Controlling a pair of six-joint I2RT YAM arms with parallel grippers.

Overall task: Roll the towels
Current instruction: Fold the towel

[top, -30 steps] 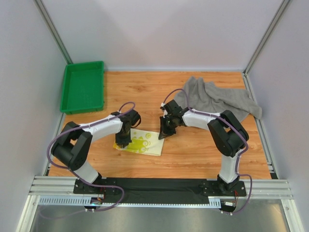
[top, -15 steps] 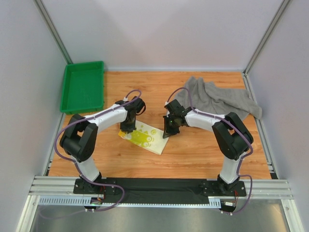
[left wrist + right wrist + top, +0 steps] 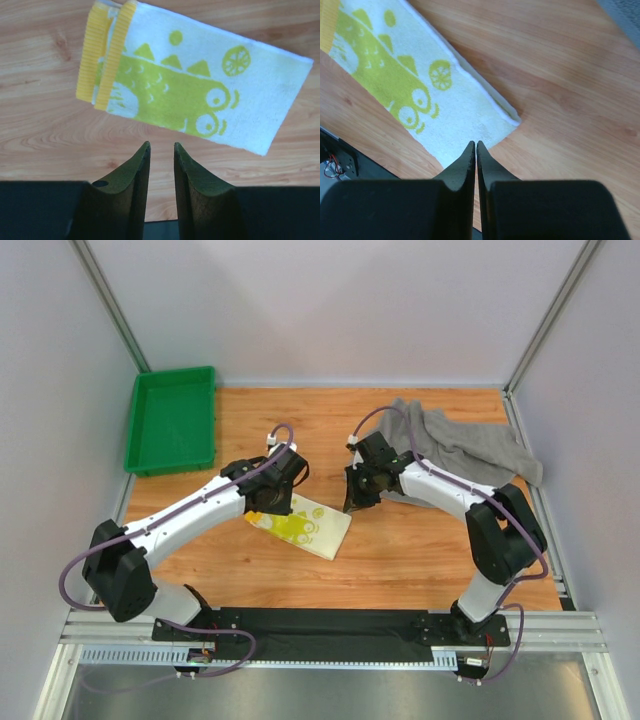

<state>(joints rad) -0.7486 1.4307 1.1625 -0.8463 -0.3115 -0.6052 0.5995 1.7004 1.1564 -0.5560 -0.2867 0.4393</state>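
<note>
Lying flat on the wooden tabletop (image 3: pixel 400 550), the small white-yellow towel (image 3: pixel 300 525) sits between the two arms, folded into a narrow strip that runs at a slant from upper left to lower right in the top view. Its green-yellow print faces up. The left wrist view shows its yellow ribbed borders (image 3: pixel 106 55) doubled side by side at one short end.

The left end effector (image 3: pixel 268 506) hangs above the far left end of this towel. Its fingers (image 3: pixel 135 175) are released, with a narrow gap between them and nothing in that gap. From its own camera the towel (image 3: pixel 195 90) lies just beyond the fingertips, apart from them, with bare wood between.

The right end effector (image 3: pixel 352 502) is just beside the towel's far right corner. Its jaws are clenched, the tips (image 3: pixel 476 143) pressed almost together on nothing. In the right wrist view those tips point at the plain white end of the towel (image 3: pixel 420 95), close to its edge; whether they touch the cloth I cannot tell.

The large grey towel (image 3: pixel 470 445) lies crumpled in the far right part of the tabletop, behind the right arm and well apart from the left end effector. A green tray (image 3: pixel 172 425) sits at the far left corner.
</note>
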